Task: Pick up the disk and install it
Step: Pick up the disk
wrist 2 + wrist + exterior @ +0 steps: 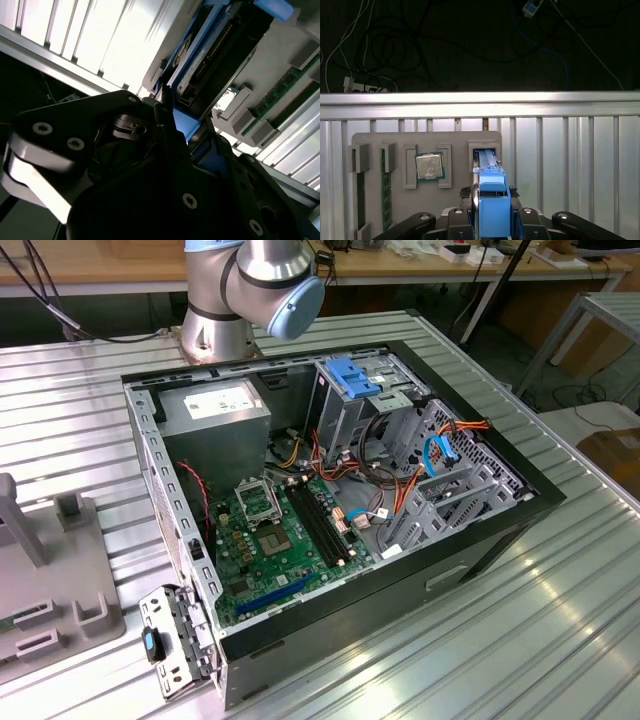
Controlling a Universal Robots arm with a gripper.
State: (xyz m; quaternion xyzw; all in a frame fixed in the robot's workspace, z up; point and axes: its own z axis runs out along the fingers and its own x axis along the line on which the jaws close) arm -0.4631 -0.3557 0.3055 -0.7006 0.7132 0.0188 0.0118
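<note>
The tool point(490, 192) was clenched on the disk point(494, 210), its dark fingers pressed against either side of the blue rail. The disk stood on edge in a slot of a grey tray point(455, 142). The first wrist view looked along the tool to that tray, where a processor point(429, 166) lay in the pocket just beside the disk's slot and memory sticks point(384, 190) sat in slots beyond it. The second wrist view, taken from close under the tool's black body, caught the disk's dark connector end and the blue rail running into the fingers. The exterior view took in the wider scene. An open case point(450, 565) lay on its side on the slatted metal desk point(520, 640), and the arm point(250, 290) rose from its base at the far side. Inside the case were a green board point(270, 530), a power supply point(215, 405) and a metal cage point(345, 400) with a blue latch. The tray lay at the exterior view's left, well apart from the cage.
</note>
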